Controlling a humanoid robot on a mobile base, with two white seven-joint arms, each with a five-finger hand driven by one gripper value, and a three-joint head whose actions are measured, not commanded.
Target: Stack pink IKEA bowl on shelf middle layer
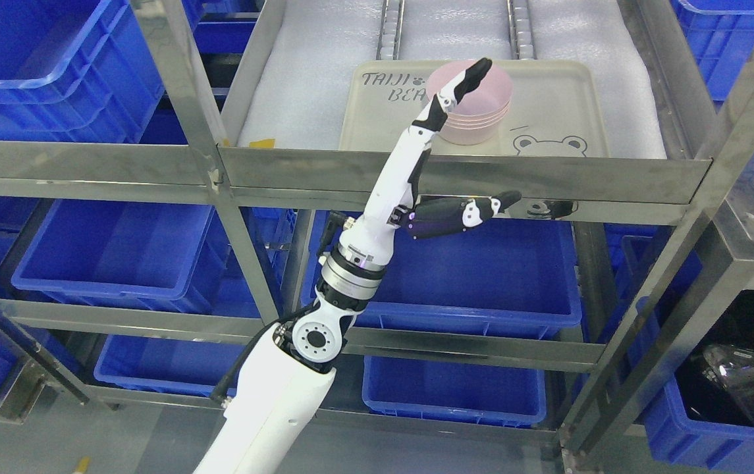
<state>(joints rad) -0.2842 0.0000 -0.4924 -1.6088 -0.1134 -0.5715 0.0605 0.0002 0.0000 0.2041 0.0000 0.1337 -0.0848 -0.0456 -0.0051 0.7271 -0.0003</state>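
Item 1: stack of pink bowls (482,108). Several nested bowls, upright, rims showing as layered bands on the near side. The stack stands on a beige tray (548,105), about midway between the tray's left and right sides, at roughly 12 o'clock in the head view.

Item 2: beige tray. It lies flat on the white foam liner (311,85) of the metal shelf (462,178). Partial lettering "TAIJI BEA" is at its 10 o'clock corner and a bear-face drawing (550,145) at its 5 o'clock edge. The bowl stack sits between the two markings.

Item 3: left hand (439,141). White and black, on an arm entering from the bottom edge left of the middle and rising toward 1 o'clock. The fingers are extended and spread wide. One long finger (472,76) reaches over the shelf's front rail and lies across the top of the bowl stack at its 10 o'clock side; whether it touches the rim cannot be told. The thumb (482,210) points out toward 3 o'clock below the front rail, well apart from the bowls. Nothing is clasped.

Item 4: blue plastic bins (502,276). Several on the lower levels beneath the tray shelf, and more on neighbouring racks at 9 and 2 o'clock.

Item 5: floor (54,441). Grey, visible at 7 o'clock.
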